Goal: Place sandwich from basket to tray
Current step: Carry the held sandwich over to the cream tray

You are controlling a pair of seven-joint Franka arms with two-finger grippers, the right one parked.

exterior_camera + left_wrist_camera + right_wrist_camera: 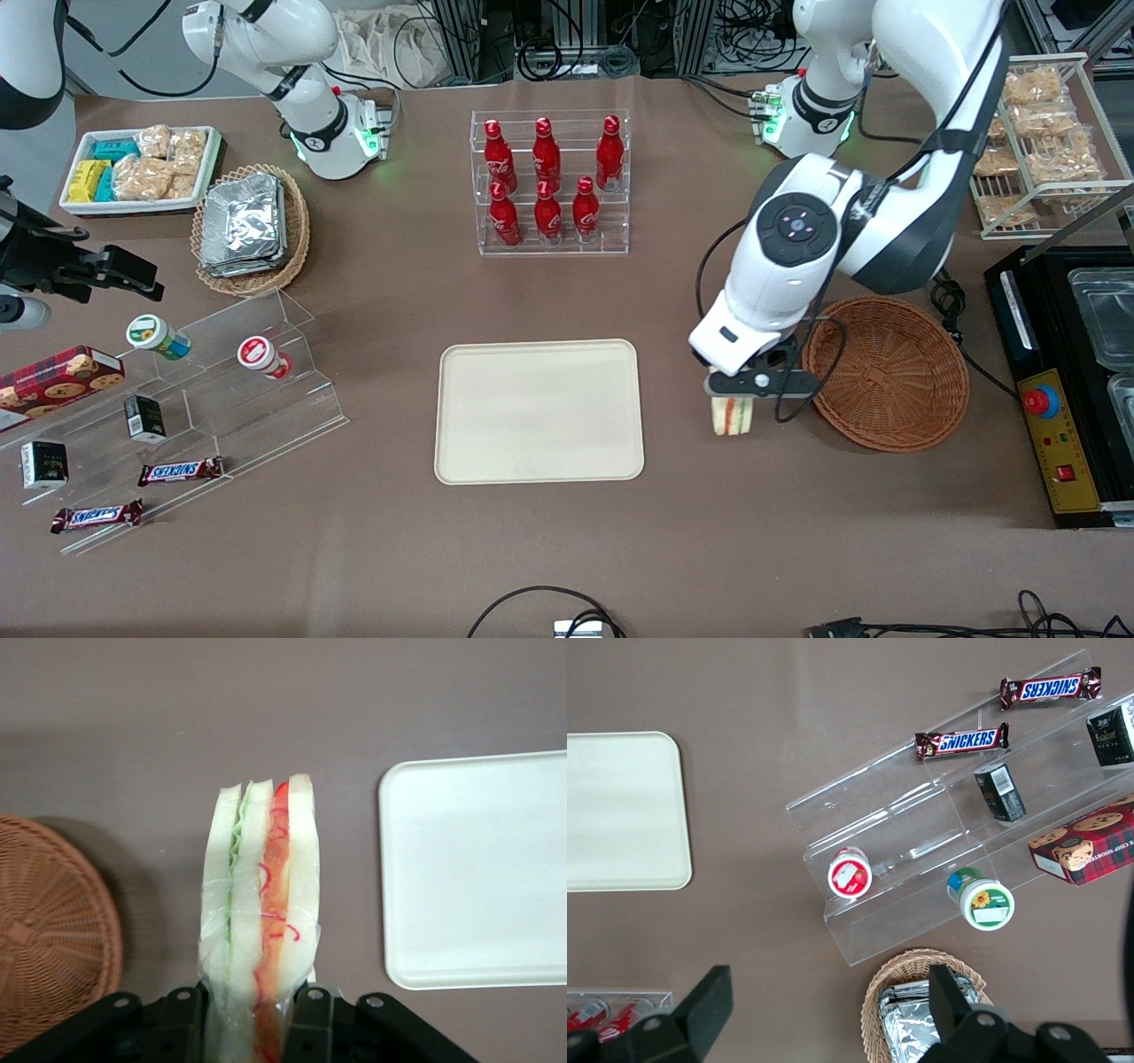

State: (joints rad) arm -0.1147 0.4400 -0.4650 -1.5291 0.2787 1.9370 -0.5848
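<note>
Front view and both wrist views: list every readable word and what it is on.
"SNICKERS": two chocolate bars.
Red bottles: script too blurred.
Cookie box, small dark boxes, cups: too small.
Sandwich, shut in the gripper between basket and tray: no text.

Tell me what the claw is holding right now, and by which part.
The claw grips the sandwich by one end, between the basket and the tray.

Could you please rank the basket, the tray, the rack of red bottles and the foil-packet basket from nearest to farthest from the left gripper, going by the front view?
The gripper holds the sandwich above the table.
1. Basket: right beside it, toward the working arm's end.
2. Tray: next, toward the parked arm's end.
3. Rack of red bottles: farther from the camera.
4. Foil-packet basket: farthest, toward the parked arm's end.
</note>
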